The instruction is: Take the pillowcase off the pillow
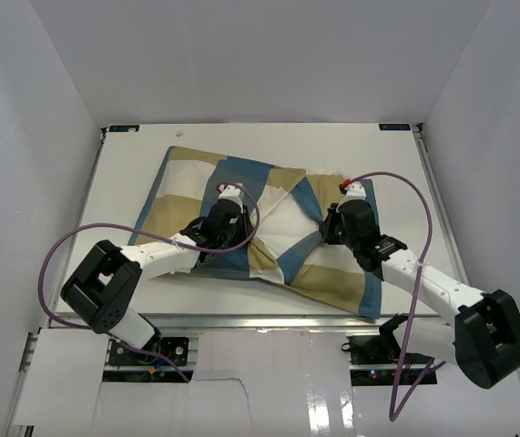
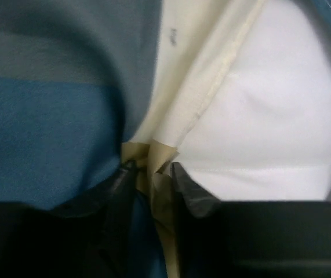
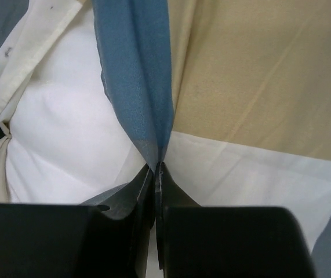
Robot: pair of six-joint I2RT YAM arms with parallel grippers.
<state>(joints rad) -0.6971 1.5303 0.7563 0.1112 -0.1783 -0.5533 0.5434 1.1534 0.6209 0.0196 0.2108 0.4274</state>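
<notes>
The checked pillowcase (image 1: 187, 177) of blue, tan and cream lies flat across the table. Its opening gapes in the middle and shows the white pillow (image 1: 282, 223). My left gripper (image 1: 241, 232) stands at the left edge of that opening. In the left wrist view it (image 2: 151, 171) is slightly open around a tan fold of the pillowcase (image 2: 49, 116), with the pillow (image 2: 269, 116) to the right. My right gripper (image 1: 332, 228) stands at the right edge. In the right wrist view it (image 3: 155, 168) is shut on a blue fold of the pillowcase (image 3: 252, 87), beside the pillow (image 3: 61, 133).
The white table (image 1: 123, 173) is boxed in by white walls on the left, back and right. Purple cables (image 1: 414, 196) loop off both arms above the cloth. The pillowcase's near edge reaches close to the table's front rail (image 1: 269, 319).
</notes>
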